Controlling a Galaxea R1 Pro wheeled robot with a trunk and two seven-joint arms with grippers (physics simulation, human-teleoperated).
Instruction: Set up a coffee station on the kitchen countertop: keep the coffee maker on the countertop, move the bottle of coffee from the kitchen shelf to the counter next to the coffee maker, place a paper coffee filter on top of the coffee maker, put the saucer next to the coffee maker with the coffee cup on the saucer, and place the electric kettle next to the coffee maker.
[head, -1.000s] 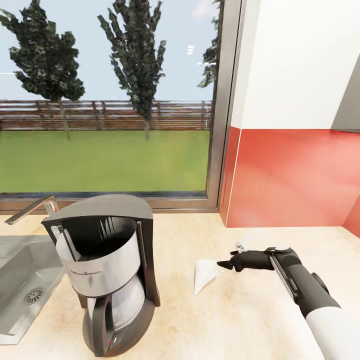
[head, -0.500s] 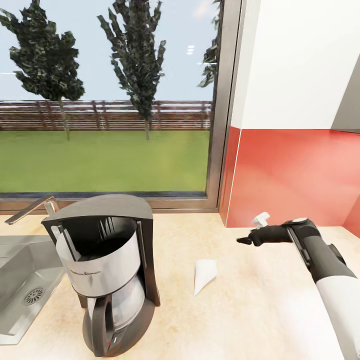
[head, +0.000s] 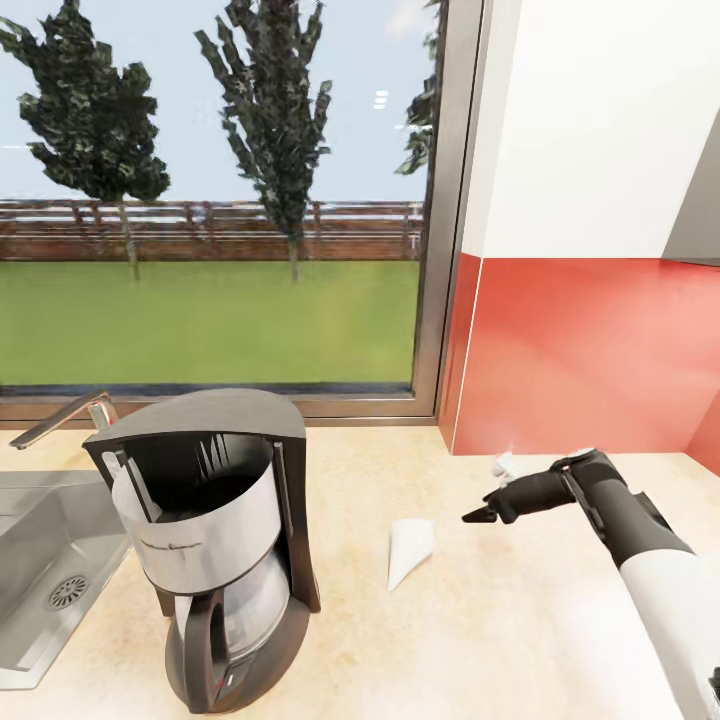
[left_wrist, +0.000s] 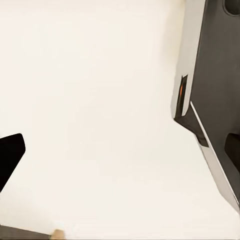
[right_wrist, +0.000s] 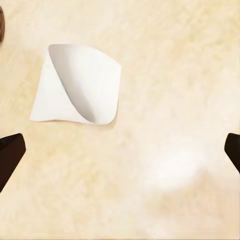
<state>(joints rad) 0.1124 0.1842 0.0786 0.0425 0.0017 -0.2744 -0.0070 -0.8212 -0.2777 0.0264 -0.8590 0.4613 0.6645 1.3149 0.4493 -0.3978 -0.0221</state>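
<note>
Paper coffee filter (right_wrist: 80, 85) lies flat on the kitchen countertop (head: 480, 640), ahead of the right gripper's (head: 478, 514) spread, empty jaws.

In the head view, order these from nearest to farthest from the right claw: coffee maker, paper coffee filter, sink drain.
1. Paper coffee filter, lying just left of the right claw.
2. Coffee maker, further left.
3. Sink drain, far left.

The kitchen countertop (head: 500, 640) carries the coffee maker (head: 215, 545) at 9 o'clock, and the paper coffee filter (head: 410, 548) lies flat near centre.
</note>
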